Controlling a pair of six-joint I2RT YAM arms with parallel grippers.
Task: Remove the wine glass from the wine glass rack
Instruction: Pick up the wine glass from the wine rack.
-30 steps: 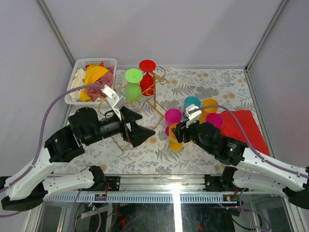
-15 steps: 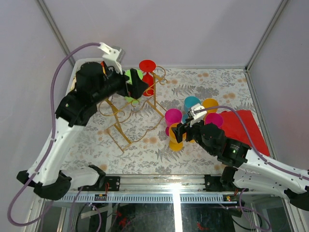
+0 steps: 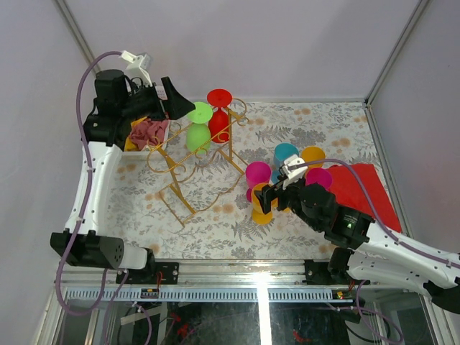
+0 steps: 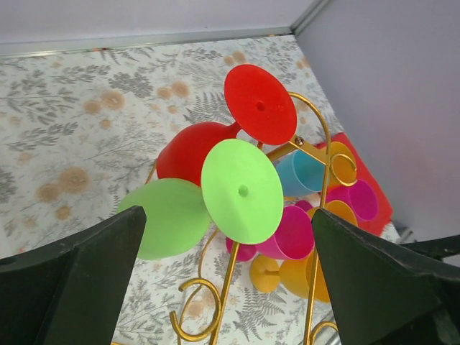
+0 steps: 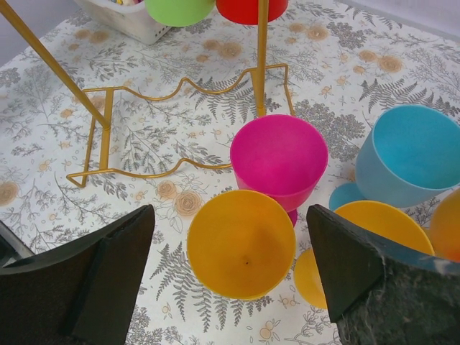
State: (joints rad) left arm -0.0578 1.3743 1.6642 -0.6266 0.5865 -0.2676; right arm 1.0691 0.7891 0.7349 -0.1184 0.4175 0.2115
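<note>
Fingers (image 4: 72, 280) of the left gripper (image 4: 228, 251) are spread wide and hold nothing. In the wrist view the green wine glass (image 4: 241, 190) shows between them. It hangs upside down on the wine glass rack (image 5: 105, 133), just beside a red glass (image 4: 260, 104). The right gripper (image 5: 230, 280) is released too, with its fingers apart over an orange glass (image 5: 241, 244). This glass stands on the table (image 5: 43, 115), touching a pink glass (image 5: 279, 162).

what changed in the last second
The left gripper swung back from mid-table to face the green glass on the rack, open. The right gripper spread wider around the yellow glass. The rack, green glass and red glass stayed put.
</note>
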